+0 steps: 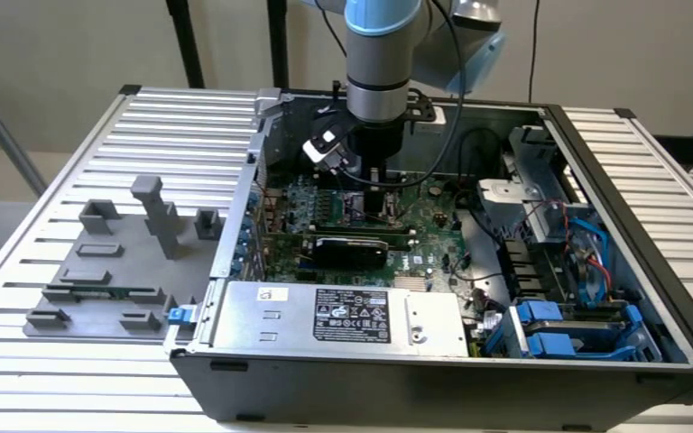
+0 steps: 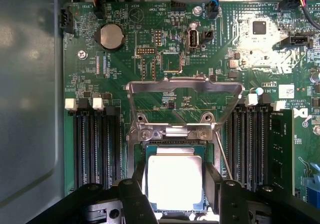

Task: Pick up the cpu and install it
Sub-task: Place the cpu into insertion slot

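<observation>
Reaching straight down from above, the arm (image 1: 383,54) stands almost vertical over the open computer case (image 1: 443,379), which lies on its side on the slatted counter (image 1: 178,126). Its wrist points at the motherboard (image 1: 431,244), and the gripper (image 1: 364,194) is low inside the case, close above the board's middle.

In the wrist view the gripper (image 2: 175,184) has its two black jaws set on opposite sides of the cpu (image 2: 175,181), pinching it by its greenish rim. The chip lies flat, silver top up, within the socket frame. Whether it is fully seated cannot be told.

The metal load plate (image 2: 185,86) is swung open and stands up from its hinge just beyond the chip. Black memory slots (image 2: 97,144) run on either side of the socket. A round coin battery (image 2: 111,36) sits farther off on the board.

In the exterior view the power supply (image 1: 322,311) lies near the case's front wall. A grey fixture tray (image 1: 106,271) rests on the counter at that view's left, right beside the case.
</observation>
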{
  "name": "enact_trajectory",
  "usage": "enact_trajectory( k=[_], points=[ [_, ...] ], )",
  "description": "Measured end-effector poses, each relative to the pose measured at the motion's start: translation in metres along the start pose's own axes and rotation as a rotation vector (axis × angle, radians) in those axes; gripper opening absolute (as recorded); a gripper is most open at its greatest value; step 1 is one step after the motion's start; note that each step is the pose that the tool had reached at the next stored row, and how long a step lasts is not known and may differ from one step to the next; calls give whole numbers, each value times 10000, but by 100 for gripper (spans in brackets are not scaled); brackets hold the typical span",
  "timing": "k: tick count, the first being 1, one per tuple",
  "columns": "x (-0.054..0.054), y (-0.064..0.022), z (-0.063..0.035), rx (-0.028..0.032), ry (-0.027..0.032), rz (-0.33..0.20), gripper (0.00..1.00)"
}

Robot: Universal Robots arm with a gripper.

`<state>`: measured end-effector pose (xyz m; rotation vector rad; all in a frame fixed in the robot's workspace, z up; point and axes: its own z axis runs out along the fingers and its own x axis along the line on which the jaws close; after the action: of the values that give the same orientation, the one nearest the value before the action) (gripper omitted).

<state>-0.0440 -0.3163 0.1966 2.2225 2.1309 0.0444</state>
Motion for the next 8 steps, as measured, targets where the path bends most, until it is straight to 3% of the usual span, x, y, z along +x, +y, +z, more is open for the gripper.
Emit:
enact_trajectory(
  k=[4, 8],
  points=[
    [1, 0, 3, -3, -22, -7, 55],
    [0, 0, 2, -6, -90, -28, 55]
  ],
)
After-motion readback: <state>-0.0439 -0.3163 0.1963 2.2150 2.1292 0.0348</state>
